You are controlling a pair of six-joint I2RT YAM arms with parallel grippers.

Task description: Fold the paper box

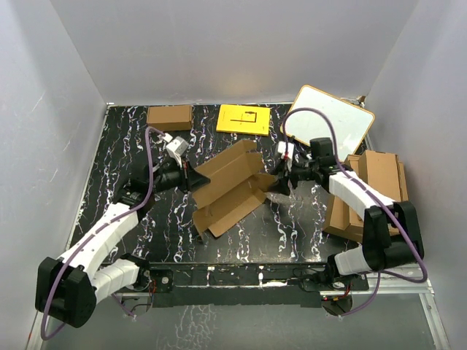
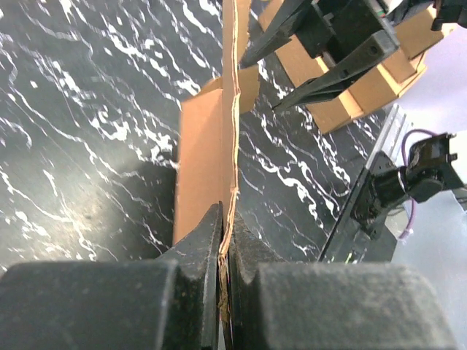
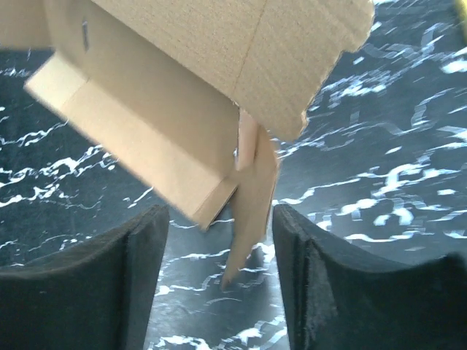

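The paper box [image 1: 230,188] is an unfolded brown carton with several flaps, lying mid-table and partly raised. My left gripper [image 1: 195,179] is shut on its left flap edge; in the left wrist view the thin cardboard edge [image 2: 228,146] runs straight up from between the closed fingers [image 2: 208,244]. My right gripper [image 1: 281,184] is open at the box's right side. In the right wrist view a hanging flap [image 3: 252,211] of the box [image 3: 182,95] dangles between the spread fingers [image 3: 139,248] without touching them.
A smaller brown carton [image 1: 169,115] and a yellow sheet [image 1: 244,119] lie at the back. A whiteboard [image 1: 328,120] leans at the back right. A pile of larger cardboard sheets [image 1: 376,191] sits at the right edge.
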